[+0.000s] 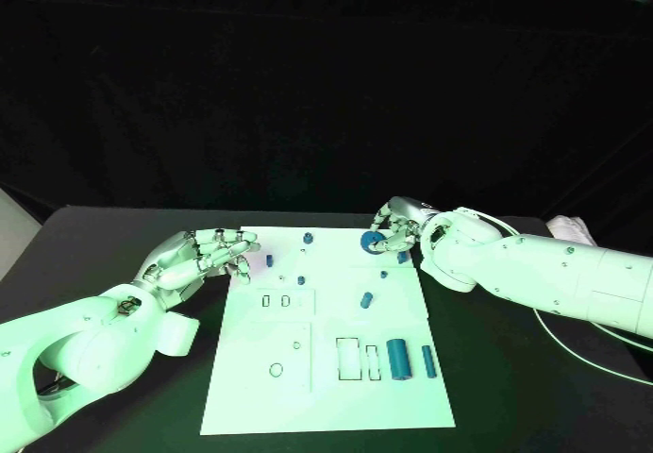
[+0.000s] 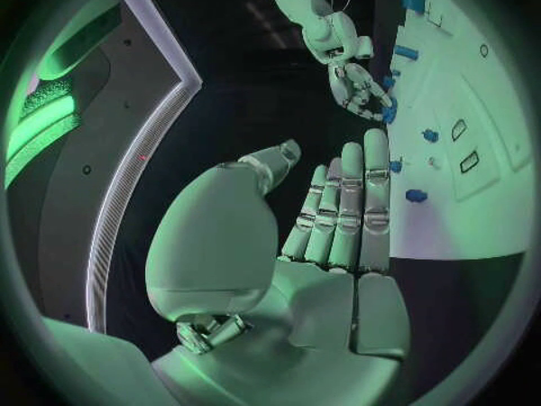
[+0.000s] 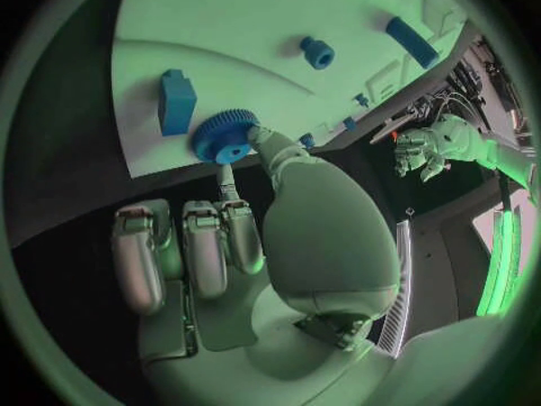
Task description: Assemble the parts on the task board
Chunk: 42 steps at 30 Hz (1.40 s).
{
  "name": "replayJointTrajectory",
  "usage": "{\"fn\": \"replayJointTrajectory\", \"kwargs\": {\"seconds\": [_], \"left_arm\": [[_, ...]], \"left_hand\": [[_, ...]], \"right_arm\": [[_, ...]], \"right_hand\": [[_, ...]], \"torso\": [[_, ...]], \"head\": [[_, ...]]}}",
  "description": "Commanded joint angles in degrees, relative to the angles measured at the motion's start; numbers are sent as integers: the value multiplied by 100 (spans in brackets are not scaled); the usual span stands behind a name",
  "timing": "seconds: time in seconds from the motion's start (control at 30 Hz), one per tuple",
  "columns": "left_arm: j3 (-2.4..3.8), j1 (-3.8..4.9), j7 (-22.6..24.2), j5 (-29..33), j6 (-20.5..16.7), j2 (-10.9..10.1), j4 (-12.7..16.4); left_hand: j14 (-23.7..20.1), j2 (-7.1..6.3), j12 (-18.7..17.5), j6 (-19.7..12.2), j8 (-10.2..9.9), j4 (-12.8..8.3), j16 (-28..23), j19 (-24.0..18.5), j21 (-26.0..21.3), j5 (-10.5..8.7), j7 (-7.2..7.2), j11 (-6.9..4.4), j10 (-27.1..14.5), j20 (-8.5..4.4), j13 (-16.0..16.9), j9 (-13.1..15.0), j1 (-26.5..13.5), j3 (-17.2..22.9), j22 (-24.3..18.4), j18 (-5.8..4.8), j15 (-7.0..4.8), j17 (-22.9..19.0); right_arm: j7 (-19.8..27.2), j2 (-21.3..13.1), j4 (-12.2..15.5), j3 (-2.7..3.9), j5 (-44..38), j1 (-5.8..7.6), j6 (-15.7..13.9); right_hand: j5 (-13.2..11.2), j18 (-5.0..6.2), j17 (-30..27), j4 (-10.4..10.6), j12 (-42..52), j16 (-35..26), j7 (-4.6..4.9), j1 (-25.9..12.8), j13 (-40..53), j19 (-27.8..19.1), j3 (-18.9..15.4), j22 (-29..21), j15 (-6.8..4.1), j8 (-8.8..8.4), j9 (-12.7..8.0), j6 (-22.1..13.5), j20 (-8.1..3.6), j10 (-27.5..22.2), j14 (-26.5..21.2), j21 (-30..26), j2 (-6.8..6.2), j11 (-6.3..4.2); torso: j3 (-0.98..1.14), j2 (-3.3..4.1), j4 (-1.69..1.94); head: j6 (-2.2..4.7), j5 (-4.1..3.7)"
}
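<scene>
The white task board [image 1: 326, 396] lies in the middle of the black table. At its far right corner my right hand [image 1: 397, 225] pinches a blue toothed gear [image 1: 372, 243] between thumb and a finger, just above the board; the right wrist view shows the gear [image 3: 225, 136] at the fingertips, beside a blue block [image 3: 177, 100]. My left hand [image 1: 204, 255] hovers at the board's far left edge, fingers apart and holding nothing; its fingers [image 2: 343, 212] are partly bent. Small blue pegs [image 1: 302, 279] stand on the board's far half.
Two blue cylinders [image 1: 399, 359] lie side by side near the board's right edge, next to rectangular slots [image 1: 350, 357]. A short blue piece [image 1: 366, 300] lies mid-board. A white cloth [image 1: 572, 226] sits at the table's far right. A cable [image 1: 572, 354] runs under my right arm.
</scene>
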Motion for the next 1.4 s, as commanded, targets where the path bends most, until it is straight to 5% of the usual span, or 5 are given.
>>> {"fn": "replayJointTrajectory", "kwargs": {"seconds": [0.03,0.47,0.87,1.4], "left_arm": [[3,4,22,-5,105,7,2],[3,4,17,-5,107,-2,-5],[3,4,6,-5,120,4,-13],[3,4,-6,-5,131,7,-25]], "left_hand": [[-34,55,-6,-45,-28,-43,27,-36,20,-28,112,-15,-37,1,8,5,17,5,5,35,8,-5],[-34,55,-6,-45,-28,-43,27,-36,20,-28,112,-15,-37,1,8,5,17,5,5,35,8,-5],[-33,62,-1,-46,-26,-46,29,-42,32,-28,112,-15,-40,2,9,9,20,8,10,35,8,-9],[-33,62,-1,-46,-26,-46,29,-42,32,-28,112,-15,-40,2,9,9,20,8,10,35,8,-9]], "right_arm": [[-51,-4,-20,-3,-232,-8,20],[4,-58,3,-4,-215,-10,141],[-79,-48,-1,-18,-428,-17,300],[-88,-117,35,-21,-501,-30,215]], "right_hand": [[88,-36,1466,31,26,35,-5,27,1069,599,83,1507,17,35,-4,58,47,169,573,21,85,-13],[456,-36,1468,119,28,35,-59,7,1084,599,550,1507,-30,102,-63,233,12,185,573,21,55,-67],[294,-36,1387,154,-121,1,0,-137,924,599,562,1507,9,14,-136,29,24,7,545,21,-212,-13],[306,-36,1388,178,-134,0,7,-140,913,599,543,1507,24,31,-138,17,41,-11,544,21,-202,-2]], "torso": [[1,1,4],[9,10,-1],[7,11,2],[4,15,7]], "head": [[0,-5],[-2,-1],[-1,-24],[-12,-29]]}}
